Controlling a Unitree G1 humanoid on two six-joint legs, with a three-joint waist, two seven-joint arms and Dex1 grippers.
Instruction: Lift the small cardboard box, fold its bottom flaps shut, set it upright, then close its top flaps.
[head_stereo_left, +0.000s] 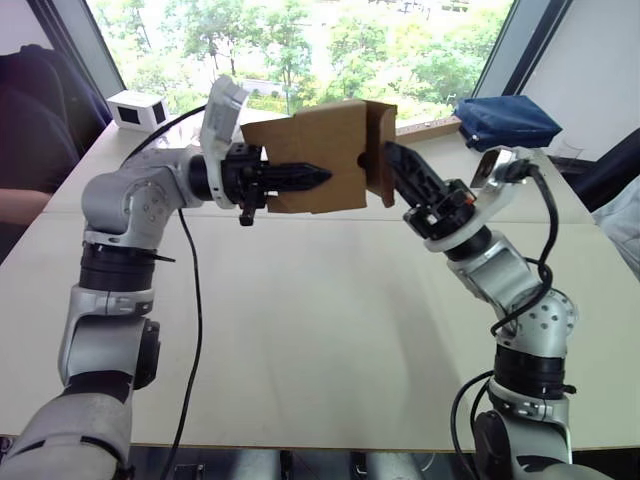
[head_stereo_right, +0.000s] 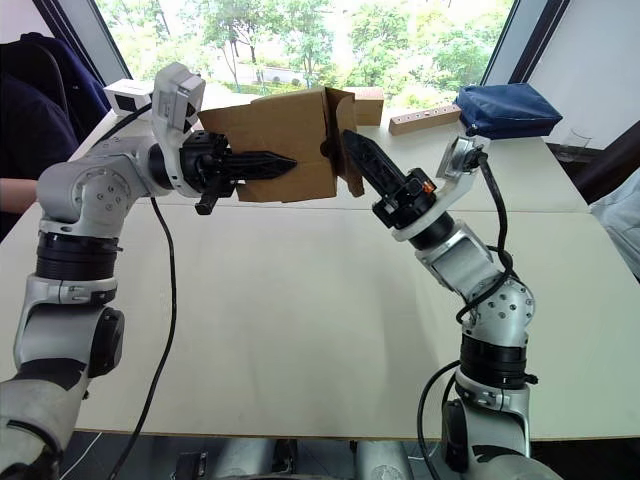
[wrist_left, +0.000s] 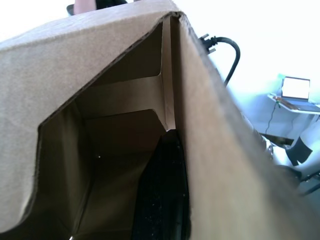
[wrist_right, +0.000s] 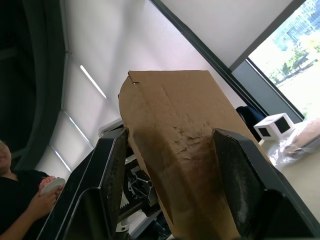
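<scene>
Left hand (head_stereo_left: 318, 177) grips the small cardboard box (head_stereo_left: 320, 150) aloft; right hand (wrist_right: 172, 185) straddles it, released.

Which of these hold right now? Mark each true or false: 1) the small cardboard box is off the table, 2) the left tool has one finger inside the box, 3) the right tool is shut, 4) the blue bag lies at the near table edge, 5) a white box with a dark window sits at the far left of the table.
1) True: the small cardboard box is held in the air above the table.
2) True: the left tool clamps a box wall, with a finger inside.
3) False: the right tool is open, its fingers astride the box's end.
4) False: the blue bag lies at the far right.
5) True: the white box sits there.
</scene>
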